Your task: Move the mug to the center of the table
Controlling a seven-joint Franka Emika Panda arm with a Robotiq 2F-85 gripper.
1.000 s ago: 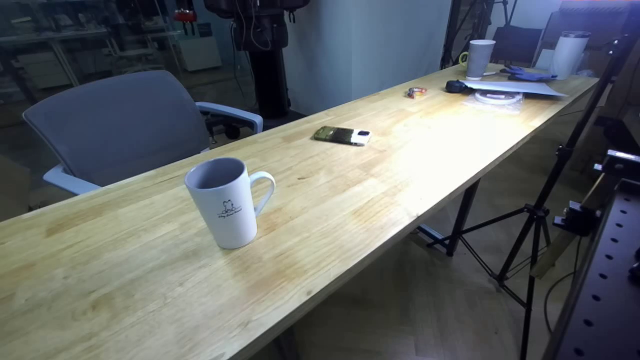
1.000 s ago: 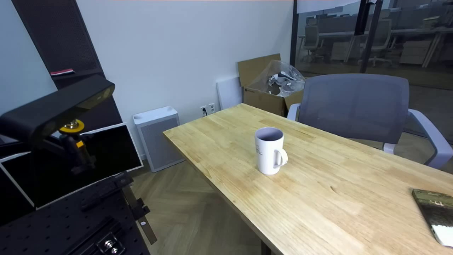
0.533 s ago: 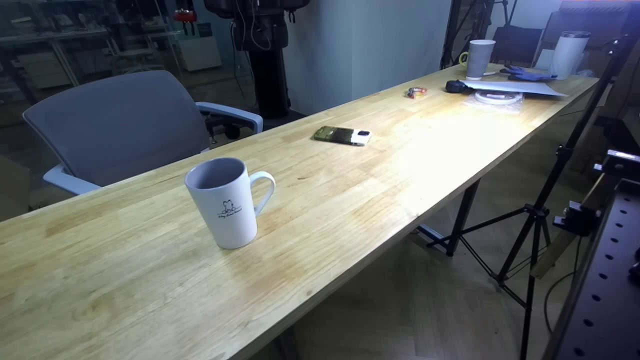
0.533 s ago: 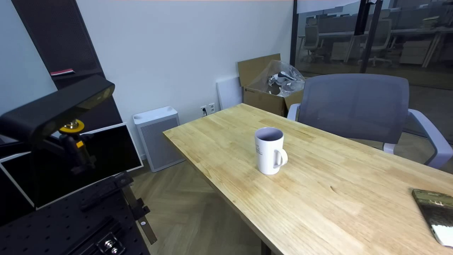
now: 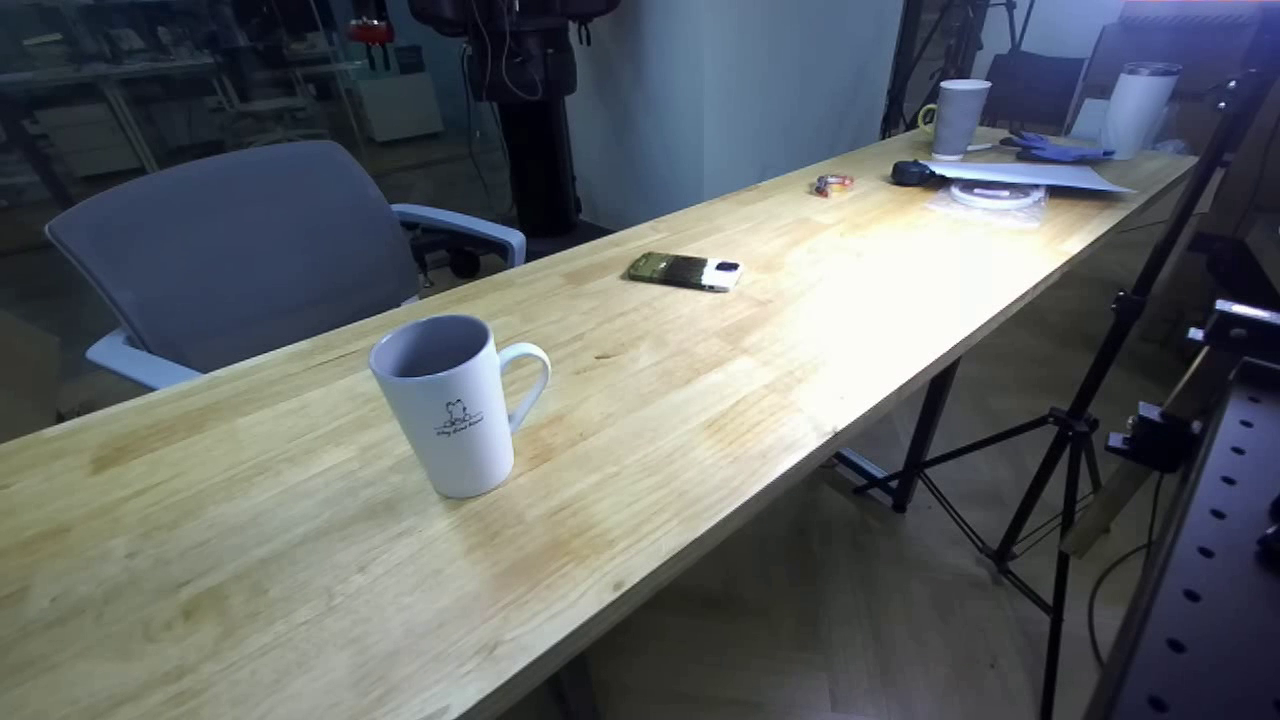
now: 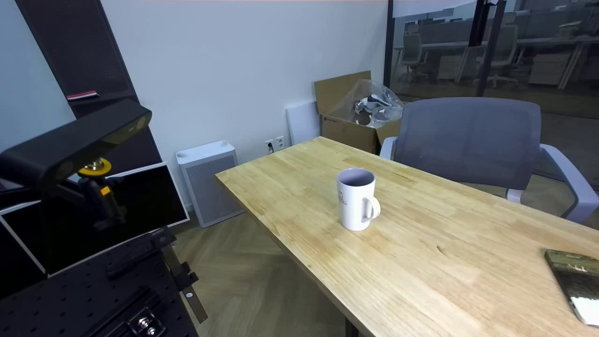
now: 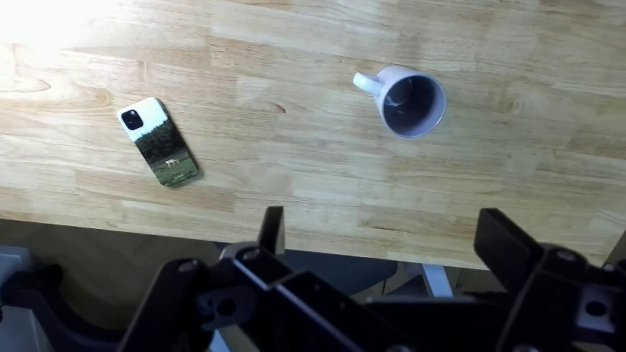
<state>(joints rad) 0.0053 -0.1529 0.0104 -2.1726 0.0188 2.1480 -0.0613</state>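
Observation:
The white mug (image 5: 470,440) stands upright on the light wood table (image 5: 650,470) in an exterior view, with its handle turned to the phone side. It also shows in an exterior view (image 6: 352,206) near the table's end. In the wrist view the mug (image 7: 386,78) is seen from above, upper right of middle, its dark inside visible and its handle pointing left. My gripper (image 7: 381,212) is open with wide-spread fingers and nothing between them. It hangs above the table's chair-side edge, apart from the mug. The gripper is out of both exterior views.
A phone (image 7: 159,142) lies flat on the table, left of the mug in the wrist view. A chair (image 5: 250,260) stands against the table's long side. A grey cup (image 5: 962,120), a white tumbler (image 5: 1140,110), gloves (image 5: 1060,150) and paper (image 5: 1030,176) sit at the far end.

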